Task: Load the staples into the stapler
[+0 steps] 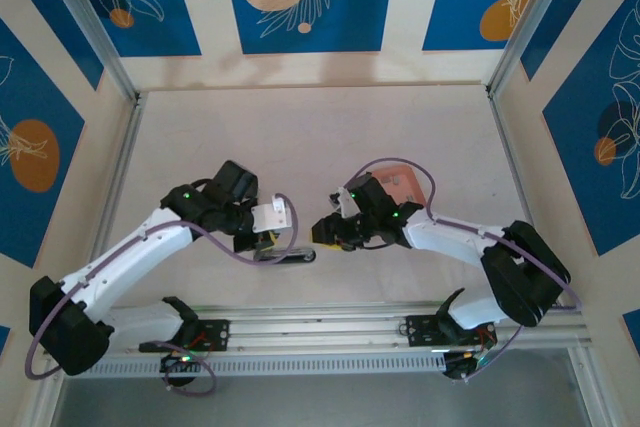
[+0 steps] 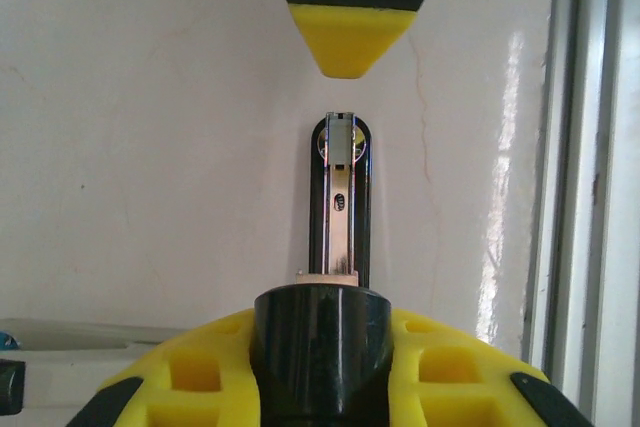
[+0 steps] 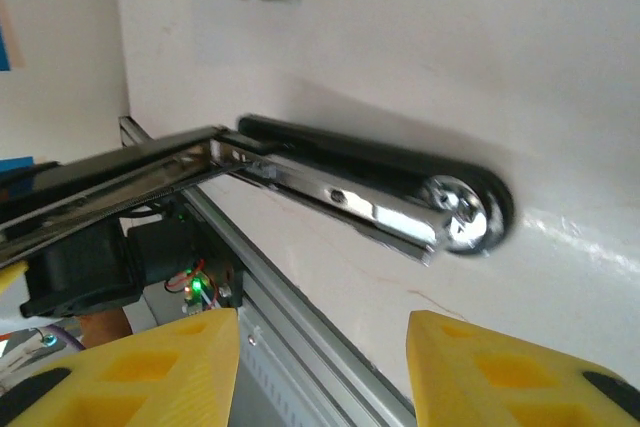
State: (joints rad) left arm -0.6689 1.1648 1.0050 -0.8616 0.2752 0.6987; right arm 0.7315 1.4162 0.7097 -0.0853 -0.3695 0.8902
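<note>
The stapler lies hinged open on the table between my two arms. My left gripper is shut on its black top arm, and the chrome magazine runs away from the fingers. In the right wrist view the black base and chrome magazine lie across the frame, with the raised top arm at the left. My right gripper hovers open just off the stapler's front end, nothing between its fingers. The staples are too small to make out on the salmon-pink tray.
An aluminium rail runs along the table's near edge, close under the stapler. The pink tray sits behind the right forearm, partly covered by it. Bare table stretches toward the far wall.
</note>
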